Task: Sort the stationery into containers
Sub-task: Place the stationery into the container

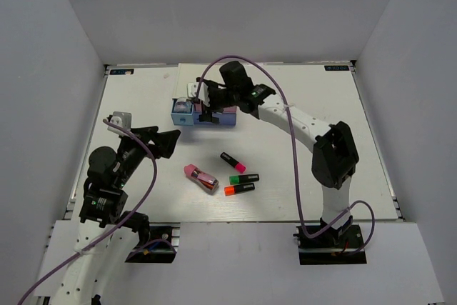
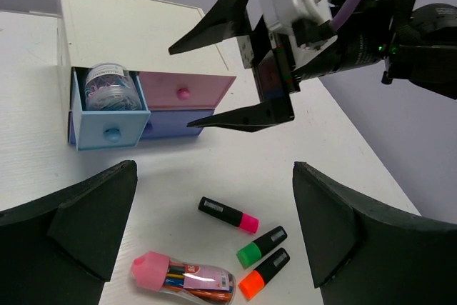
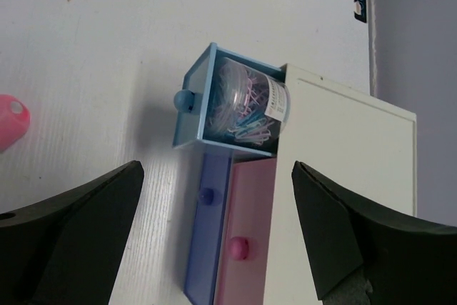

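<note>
Three short black markers lie mid-table: pink-ended (image 1: 233, 162) (image 2: 228, 214), green-ended (image 1: 244, 178) (image 2: 261, 246) and orange-ended (image 1: 239, 189) (image 2: 265, 273). A clear pen tube with a pink cap (image 1: 201, 178) (image 2: 183, 278) lies left of them. The white-topped drawer unit (image 1: 214, 78) (image 2: 136, 30) (image 3: 343, 205) stands at the back. Its light blue drawer (image 2: 107, 132) (image 3: 187, 119) is pulled out and holds a clear jar of paper clips (image 2: 107, 85) (image 3: 246, 108). The pink drawer (image 2: 186, 91) (image 3: 246, 233) and periwinkle drawer (image 2: 178, 123) (image 3: 207, 241) are pushed in. My right gripper (image 1: 208, 105) (image 3: 218, 166) (image 2: 182, 88) hovers open over the unit's front. My left gripper (image 1: 158, 137) (image 2: 214, 169) is open, above the table left of the markers.
The white table ends at a metal-framed front edge (image 1: 235, 221), and grey walls close in on three sides. The right arm (image 1: 300, 123) reaches diagonally across the table's right half, trailing a purple cable (image 1: 294, 169).
</note>
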Controlling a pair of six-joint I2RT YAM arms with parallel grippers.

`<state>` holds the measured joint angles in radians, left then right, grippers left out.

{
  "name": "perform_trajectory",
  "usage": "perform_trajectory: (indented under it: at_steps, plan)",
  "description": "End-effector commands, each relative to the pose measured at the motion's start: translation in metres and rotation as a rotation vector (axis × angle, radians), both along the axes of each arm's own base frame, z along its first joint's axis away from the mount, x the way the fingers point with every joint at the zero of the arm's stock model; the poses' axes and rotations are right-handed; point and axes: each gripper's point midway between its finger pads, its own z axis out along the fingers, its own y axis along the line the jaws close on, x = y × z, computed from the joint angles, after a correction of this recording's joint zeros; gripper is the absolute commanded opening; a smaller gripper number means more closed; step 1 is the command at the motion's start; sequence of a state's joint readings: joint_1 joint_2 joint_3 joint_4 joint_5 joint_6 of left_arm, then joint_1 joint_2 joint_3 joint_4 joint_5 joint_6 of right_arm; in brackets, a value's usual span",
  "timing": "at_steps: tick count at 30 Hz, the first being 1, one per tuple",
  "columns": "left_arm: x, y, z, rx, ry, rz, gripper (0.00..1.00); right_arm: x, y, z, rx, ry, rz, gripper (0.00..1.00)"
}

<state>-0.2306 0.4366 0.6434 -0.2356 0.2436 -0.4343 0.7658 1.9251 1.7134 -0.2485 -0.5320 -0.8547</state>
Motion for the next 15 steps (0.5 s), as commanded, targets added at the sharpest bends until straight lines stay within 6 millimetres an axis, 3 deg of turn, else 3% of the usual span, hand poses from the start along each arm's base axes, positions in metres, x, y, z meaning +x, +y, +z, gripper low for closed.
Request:
perform_trajectory:
  at_steps: [1, 6, 15]
  plan:
    - [0.001, 0.003, -0.001, 0.005, -0.005, 0.016, 1.0, -0.013, 0.016, 0.003, -0.005, -0.008, 0.091, 0.9]
    - [0.001, 0.006, 0.001, 0.003, -0.014, 0.025, 1.0, -0.01, 0.027, -0.012, -0.027, 0.007, 0.104, 0.86]
    - [0.0, 0.004, 0.001, 0.003, -0.014, 0.016, 1.0, -0.004, 0.047, -0.022, -0.029, -0.006, 0.104, 0.89]
